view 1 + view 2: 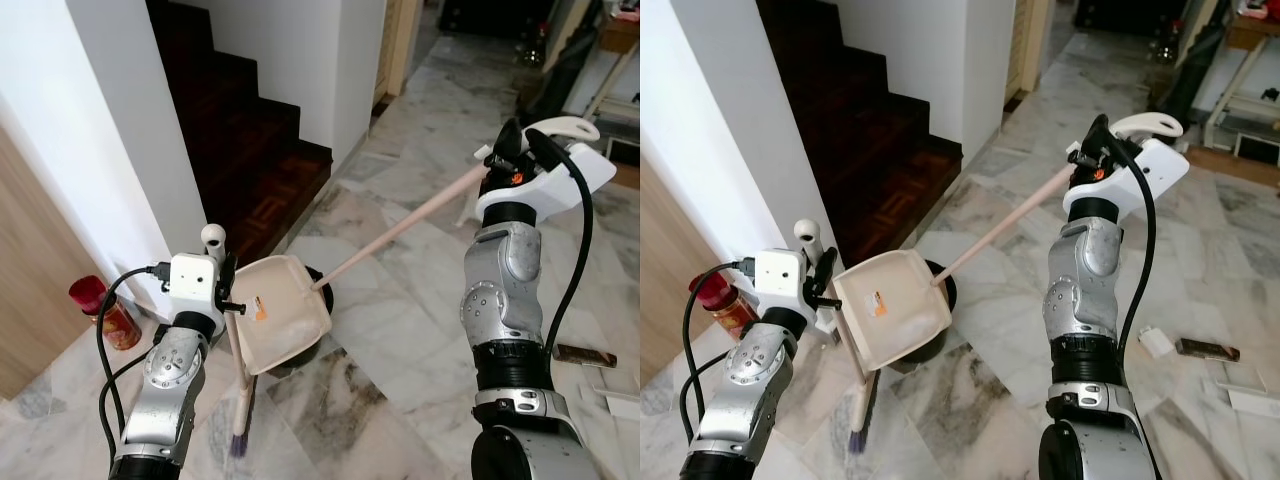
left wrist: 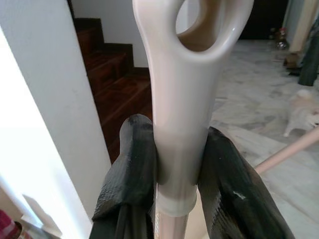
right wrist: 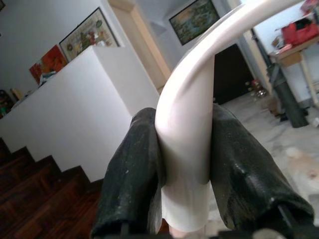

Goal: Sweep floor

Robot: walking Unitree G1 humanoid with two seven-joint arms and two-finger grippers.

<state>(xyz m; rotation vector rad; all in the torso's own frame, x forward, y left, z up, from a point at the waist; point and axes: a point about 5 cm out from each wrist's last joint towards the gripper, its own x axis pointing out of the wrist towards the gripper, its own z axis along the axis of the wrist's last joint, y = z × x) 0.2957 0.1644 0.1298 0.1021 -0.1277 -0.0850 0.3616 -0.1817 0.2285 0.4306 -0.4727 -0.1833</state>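
Observation:
My left gripper (image 1: pixel 224 278) is shut on the white top of the broom handle (image 2: pixel 182 99), its black fingers (image 2: pixel 132 169) pressing both sides. The broom's stick runs down to purple bristles (image 1: pixel 238 440) on the marble floor. My right gripper (image 1: pixel 513 165) is raised at the right and shut on the white curved grip (image 3: pixel 187 149) of the dustpan's long pink handle (image 1: pixel 400 228). The cream dustpan (image 1: pixel 285 310) hangs tilted between the arms over a dark round bin (image 1: pixel 940 290). A white and orange sticker is on the pan.
Dark wooden stairs (image 1: pixel 240 130) rise behind a white wall (image 1: pixel 110 150) at the left. A red can (image 1: pixel 105 310) stands by the wall. A dark flat item (image 1: pixel 1207 349) and a white item (image 1: pixel 1155 342) lie on the floor at right. A pale furry animal (image 2: pixel 301 112) stands farther back.

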